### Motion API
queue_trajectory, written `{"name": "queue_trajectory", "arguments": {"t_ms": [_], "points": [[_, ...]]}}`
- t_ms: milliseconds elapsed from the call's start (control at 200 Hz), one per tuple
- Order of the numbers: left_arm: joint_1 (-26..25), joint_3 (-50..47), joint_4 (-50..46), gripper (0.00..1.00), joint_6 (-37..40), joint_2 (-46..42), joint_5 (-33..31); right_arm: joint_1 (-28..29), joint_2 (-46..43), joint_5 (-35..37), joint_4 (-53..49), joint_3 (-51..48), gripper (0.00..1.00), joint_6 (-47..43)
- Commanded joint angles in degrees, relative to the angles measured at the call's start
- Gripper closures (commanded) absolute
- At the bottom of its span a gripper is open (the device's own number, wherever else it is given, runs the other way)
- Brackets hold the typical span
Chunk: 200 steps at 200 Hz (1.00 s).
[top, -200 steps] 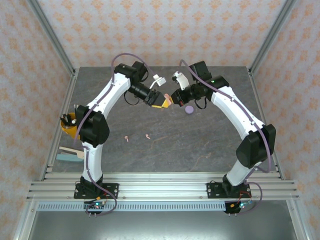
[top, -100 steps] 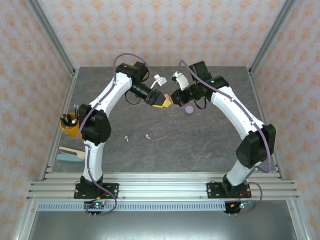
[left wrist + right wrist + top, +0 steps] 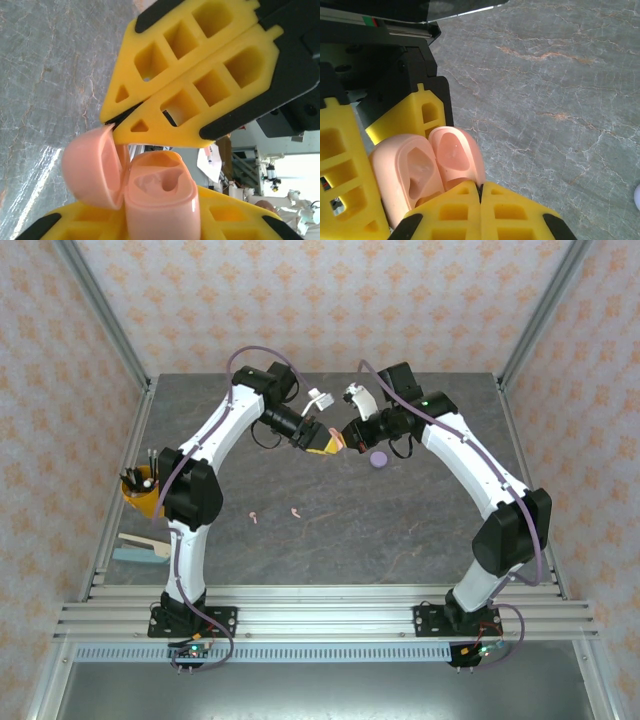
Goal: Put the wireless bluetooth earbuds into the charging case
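Observation:
A pale pink charging case (image 3: pixel 160 192) is held above the table with its lid (image 3: pixel 92 170) swung open to one side. My left gripper (image 3: pixel 155 225) is closing on the case body, its yellow fingers (image 3: pixel 235 220) on either side. My right gripper (image 3: pixel 481 189) is shut, and its fingertips touch the rim of the open lid (image 3: pixel 454 150). From above, the left gripper (image 3: pixel 325 447) and right gripper (image 3: pixel 347 433) meet at the case (image 3: pixel 338 441) over the table's far middle. Two pale pink earbuds (image 3: pixel 254 517) (image 3: pixel 296 512) lie on the grey table nearer the arm bases.
A round purple case (image 3: pixel 378 460) sits on the table just right of the grippers. A yellow cup of pens (image 3: pixel 140 488) stands at the left edge, with a flat pale blue item (image 3: pixel 138 550) nearer the front. Metal frame posts border the table.
My left gripper's fingers have closed in on the pink case. Both arms have stayed almost where they were.

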Motion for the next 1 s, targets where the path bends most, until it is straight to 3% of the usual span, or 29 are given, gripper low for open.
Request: {"name": "queue_trajectory", "arguments": {"t_ms": [0, 195, 310, 400, 475, 996], "points": [[0.1, 1.5, 1.6, 0.75, -1.2, 0.7, 1.3, 0.3, -1.6, 0.9, -0.2, 0.2, 1.00, -0.8], [0.1, 1.5, 2.4, 0.84, -1.9, 0.6, 1.4, 0.3, -2.7, 2.7, 1.3, -0.2, 1.00, 0.4], [0.1, 1.4, 2.6, 0.84, -1.9, 0.5, 1.4, 0.3, -3.5, 2.9, 2.0, 0.0, 1.00, 0.8], [0.1, 1.5, 2.8, 0.71, -1.8, 0.4, 1.4, 0.3, -3.8, 2.9, 2.1, 0.1, 1.00, 0.8], [0.1, 1.6, 2.9, 0.67, -1.9, 0.2, 1.4, 0.3, -3.8, 2.7, 2.0, 0.1, 1.00, 0.8], [0.7, 4.0, 3.6, 0.60, -2.7, 0.2, 1.3, 0.3, -4.1, 2.9, 1.3, -0.9, 1.00, -0.3]]}}
